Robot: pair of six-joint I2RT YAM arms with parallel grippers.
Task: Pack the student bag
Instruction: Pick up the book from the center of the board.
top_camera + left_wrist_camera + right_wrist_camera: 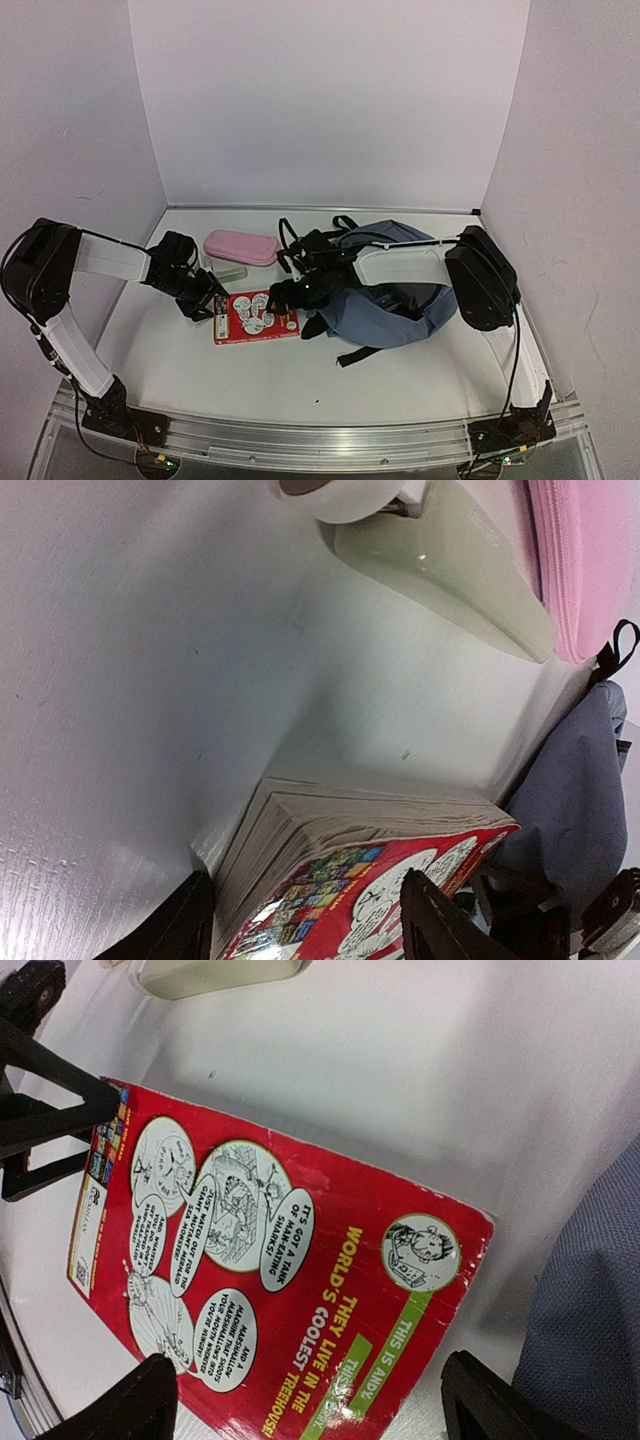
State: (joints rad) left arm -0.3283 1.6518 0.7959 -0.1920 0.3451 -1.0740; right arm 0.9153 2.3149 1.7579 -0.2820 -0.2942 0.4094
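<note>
Left gripper (305,880): fingers (425,920) stood apart, straddling the left edge of the book (255,315) by its far corner, one by the page edge and one over the cover. Couldn't tell whether they were actually pinching it.

Right gripper (305,1370): jaws wide apart, holding nothing, hovering over the book's other end, just beside the bag.

Step, as I read it: picking up the book to load it. It lay flat on the table (300,385), not yet in the bag.

The student bag (380,325) sat right of centre under the right arm, slumped, touching or nearly touching the book's right edge.

Next move would need a firm hold on the book's thickness, plus the bag mouth held open. I couldn't see an opening from here.

Materials:
- Book: thick paperback, glossy red cover with white cartoon bubbles, greyish page block, a worn corner. Rigid enough to lift by one edge.
- Bag: soft blue-grey woven fabric with black straps; floppy, will shift if pushed.
- Behind the book: a pink oblong pencil case (240,247) and a pale, smooth, rounded case (228,272) lying close together.
</note>
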